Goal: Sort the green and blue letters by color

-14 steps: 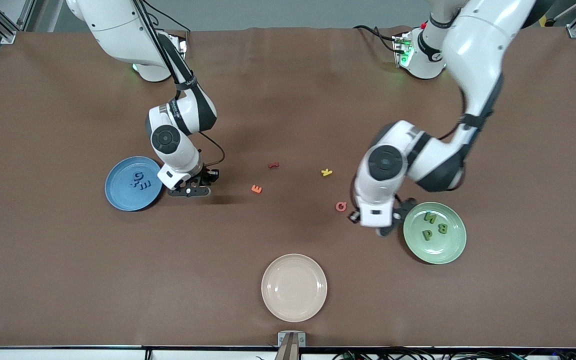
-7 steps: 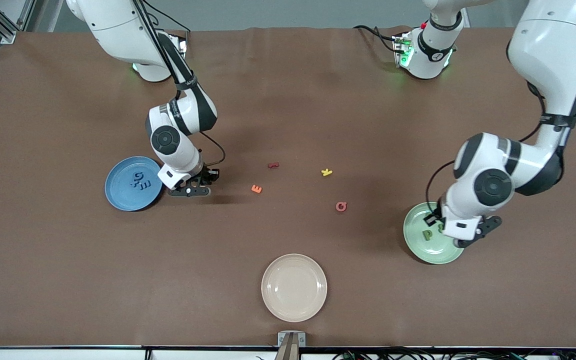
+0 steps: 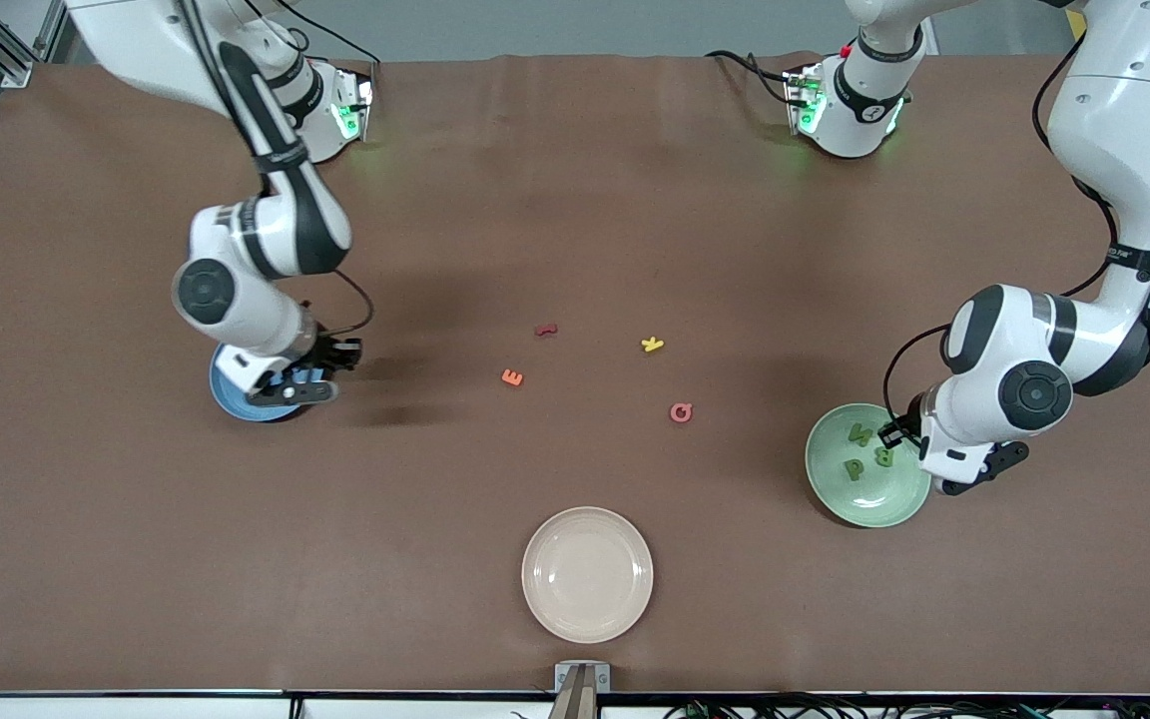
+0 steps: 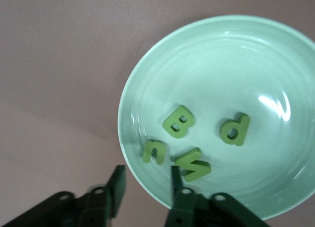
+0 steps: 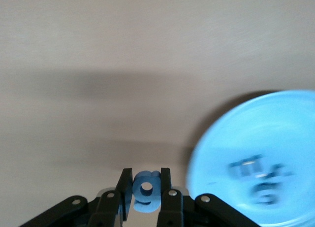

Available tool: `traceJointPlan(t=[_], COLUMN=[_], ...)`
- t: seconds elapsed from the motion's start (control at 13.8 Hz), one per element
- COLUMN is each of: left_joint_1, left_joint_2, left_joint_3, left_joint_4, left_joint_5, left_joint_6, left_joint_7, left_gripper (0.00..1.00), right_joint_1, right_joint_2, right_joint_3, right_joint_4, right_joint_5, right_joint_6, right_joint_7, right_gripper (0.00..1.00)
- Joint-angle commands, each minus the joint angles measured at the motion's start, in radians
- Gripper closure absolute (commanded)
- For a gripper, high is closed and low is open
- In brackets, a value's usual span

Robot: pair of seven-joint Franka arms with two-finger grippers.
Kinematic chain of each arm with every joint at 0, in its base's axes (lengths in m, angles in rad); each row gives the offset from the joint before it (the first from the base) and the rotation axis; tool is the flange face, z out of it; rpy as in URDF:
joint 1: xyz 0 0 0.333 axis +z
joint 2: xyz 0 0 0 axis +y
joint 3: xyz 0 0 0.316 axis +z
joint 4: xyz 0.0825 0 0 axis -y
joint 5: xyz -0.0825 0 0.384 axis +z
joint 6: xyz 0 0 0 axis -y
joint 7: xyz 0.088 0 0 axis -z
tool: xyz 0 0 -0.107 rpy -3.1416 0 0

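**Blue letter a short carry from its plate**

Blue letter (image 5: pixel 146 188) sits pinched upright between the fingers of the right gripper (image 3: pixel 293 387), which hangs over the rim of the blue plate (image 3: pixel 228 397) on the side toward the table's middle. In the right wrist view the plate's bowl lies just beside the gripper, with other blue letters (image 5: pixel 256 175) already inside (too blurred to read or count). By my reading, the coming move turns on that small offset: the letter must travel further over the bowl before release.

At the left arm's end of the table, the left gripper (image 4: pixel 143 190) hovers at the edge of the green plate (image 4: pixel 147 79), its jaws apart and holding nothing. Four green letters (image 4: pixel 178 122) lie inside that plate, so its share looks finished.
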Motion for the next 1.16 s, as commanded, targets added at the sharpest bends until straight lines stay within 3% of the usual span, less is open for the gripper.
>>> traceJointPlan(t=[0.0, 0.36, 0.73, 0.87, 1.02, 1.09], left_joint_1=[0.004, 0.002, 0.004, 0.002, -0.004, -0.019], left_joint_2=[-0.021, -0.139, -0.26, -0.318, -0.384, -0.424], left_joint_3=[-0.009, -0.015, -0.039, -0.05, -0.047, -0.032], left_joint_4=[0.04, 0.128, 0.296, 0.318, 0.317, 0.311], left_joint_5=[0.013, 0.002, -0.062, -0.106, -0.139, -0.172], left_joint_6=[-0.011, -0.069, -0.337, -0.433, -0.464, -0.487], left_joint_7=[0.037, 0.228, 0.385, 0.388, 0.406, 0.426], left_gripper=[0.0, 0.0, 0.0, 0.0, 0.0, 0.0], right_joint_1=[-0.119, -0.259, -0.306, -0.314, -0.313, -0.309], right_joint_2=[-0.014, -0.011, -0.007, -0.007, -0.007, -0.007], right_joint_3=[0.015, 0.015, 0.009, 0.009, 0.01, 0.01], right_joint_4=[-0.024, -0.041, -0.047, -0.05, -0.056, -0.058], right_joint_5=[0.004, 0.001, 0.001, 0.001, 0.001, 0.001], right_joint_6=[0.007, 0.019, 0.044, 0.045, 0.041, 0.039], right_joint_7=[-0.172, -0.378, -0.445, -0.451, -0.45, -0.45], right_gripper=[0.92, 0.91, 0.89, 0.86, 0.75, 0.58])
